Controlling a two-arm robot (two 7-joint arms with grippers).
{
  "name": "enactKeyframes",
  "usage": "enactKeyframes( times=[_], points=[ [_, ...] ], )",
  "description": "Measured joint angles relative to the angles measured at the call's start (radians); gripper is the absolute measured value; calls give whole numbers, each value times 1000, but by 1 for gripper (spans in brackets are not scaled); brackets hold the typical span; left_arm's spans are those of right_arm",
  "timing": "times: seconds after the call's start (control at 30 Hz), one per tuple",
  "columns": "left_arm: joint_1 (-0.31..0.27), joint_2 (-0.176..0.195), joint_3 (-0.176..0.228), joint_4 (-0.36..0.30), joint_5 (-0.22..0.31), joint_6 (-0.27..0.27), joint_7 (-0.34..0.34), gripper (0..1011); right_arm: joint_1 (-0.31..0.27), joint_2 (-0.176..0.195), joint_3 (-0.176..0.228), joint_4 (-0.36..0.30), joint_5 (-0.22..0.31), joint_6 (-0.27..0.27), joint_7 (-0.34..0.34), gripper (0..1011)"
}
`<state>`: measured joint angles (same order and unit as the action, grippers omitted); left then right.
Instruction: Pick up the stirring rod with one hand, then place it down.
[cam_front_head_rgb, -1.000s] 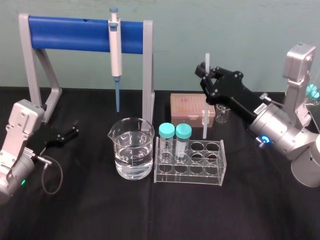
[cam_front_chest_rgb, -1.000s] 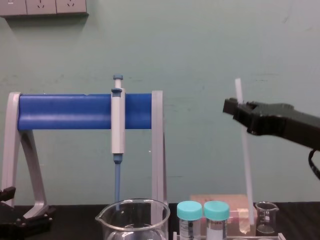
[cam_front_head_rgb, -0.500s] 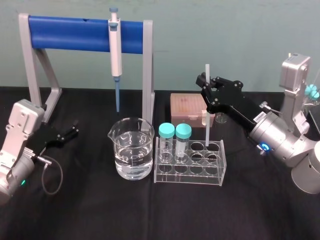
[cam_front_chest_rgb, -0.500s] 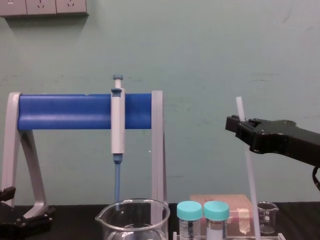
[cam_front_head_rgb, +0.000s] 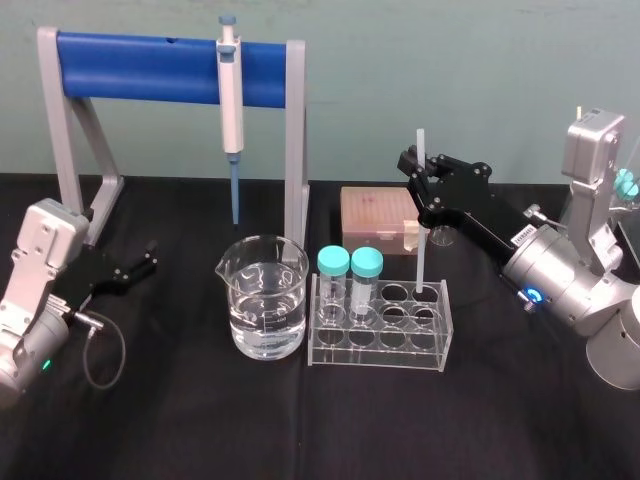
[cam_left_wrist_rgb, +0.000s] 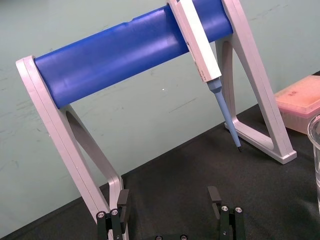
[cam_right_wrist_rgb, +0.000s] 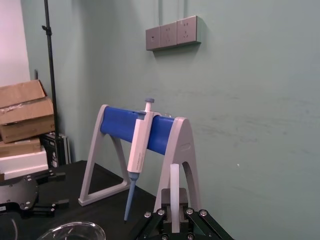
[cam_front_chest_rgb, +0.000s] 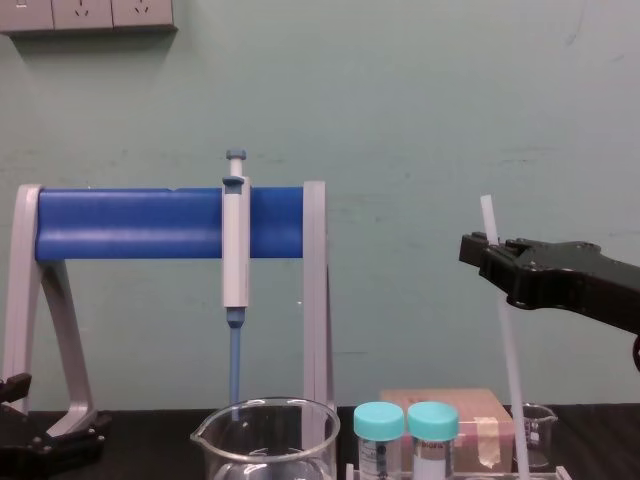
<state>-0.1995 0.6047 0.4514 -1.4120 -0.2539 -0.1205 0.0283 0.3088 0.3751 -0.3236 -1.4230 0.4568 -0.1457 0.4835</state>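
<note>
Rod (cam_front_head_rgb: 419, 255) was held upright, clamped near its top by R gripper (cam_front_head_rgb: 416, 180), prob. so its lower end could be dropped into rack's (cam_front_head_rgb: 375, 352) rear-right hole; tip seemed just inside. L gripper (cam_front_head_rgb: 135, 268) was parked, fingers apart, by table's (cam_front_head_rgb: 300, 430) left edge.

stirring rod (cam_front_head_rgb: 420, 250) translucent white | right gripper (cam_front_head_rgb: 416, 172) black | left gripper (cam_front_head_rgb: 148, 258) black | pipette (cam_front_head_rgb: 231, 95) grey-white, blue tip | stand (cam_front_head_rgb: 150, 65) blue bar, grey legs | tube caps (cam_front_head_rgb: 335, 261) teal | tip box (cam_front_head_rgb: 372, 212) seemingly pinkish-brown | beaker (cam_front_head_rgb: 262, 300), rack (cam_front_head_rgb: 380, 350) clear | table (cam_front_head_rgb: 200, 430) black | wall (cam_front_head_rgb: 480, 70) pale green
</note>
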Motion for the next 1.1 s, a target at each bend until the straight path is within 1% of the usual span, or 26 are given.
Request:
enactKeyframes(
  times=[0.57, 0.7, 0.83, 1.1],
  points=[
    [0, 0, 0, 0, 0, 0, 0, 1000, -7, -9, 4, 24, -13, 10, -12, 72],
    [0, 0, 0, 0, 0, 0, 0, 1000, -5, -13, 2, 40, -28, -2, -16, 72],
    [0, 0, 0, 0, 0, 0, 0, 1000, -5, -20, 1, 58, -45, -30, -18, 72],
    [0, 0, 0, 0, 0, 0, 0, 1001, -12, -41, 13, 84, -55, -79, -17, 72]
  ],
)
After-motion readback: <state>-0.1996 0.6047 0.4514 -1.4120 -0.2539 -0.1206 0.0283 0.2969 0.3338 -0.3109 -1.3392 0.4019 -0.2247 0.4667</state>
